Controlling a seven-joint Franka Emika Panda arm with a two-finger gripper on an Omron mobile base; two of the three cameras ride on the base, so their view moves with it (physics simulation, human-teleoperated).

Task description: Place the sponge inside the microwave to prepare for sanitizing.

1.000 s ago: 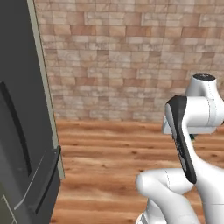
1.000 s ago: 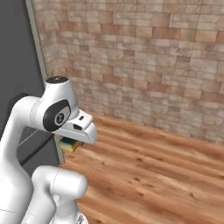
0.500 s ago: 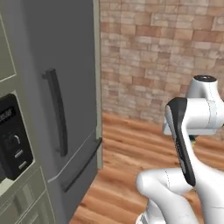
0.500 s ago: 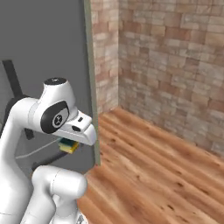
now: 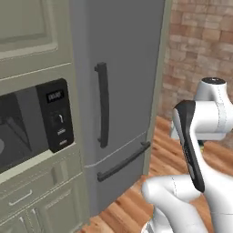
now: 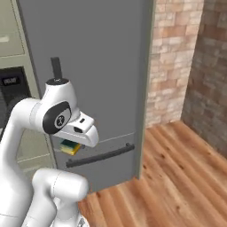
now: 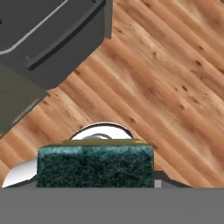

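The sponge (image 7: 95,165), dark green on top over a yellow body, fills the lower hand view and sits between my gripper's jaws. From the right base view the sponge (image 6: 68,146) peeks out under the white hand, where my gripper (image 6: 72,142) is shut on it, held in front of the fridge's lower drawer. The microwave (image 5: 20,129) is built into the cabinet wall at the far left of the left base view, with its black control panel (image 5: 55,113) on its right side. The cavity looks dark grey; I cannot tell where its door stands.
A tall grey fridge (image 5: 123,68) with a vertical dark handle (image 5: 102,104) and a drawer handle (image 5: 123,161) stands between microwave and brick wall (image 5: 200,45). Beige cabinets (image 5: 32,200) lie below the microwave. Wooden floor (image 6: 168,173) spreads to the right.
The whole picture has swept sideways: the base turned from the brick wall toward the fridge and microwave. The arm's pose and its grip on the sponge stay the same.
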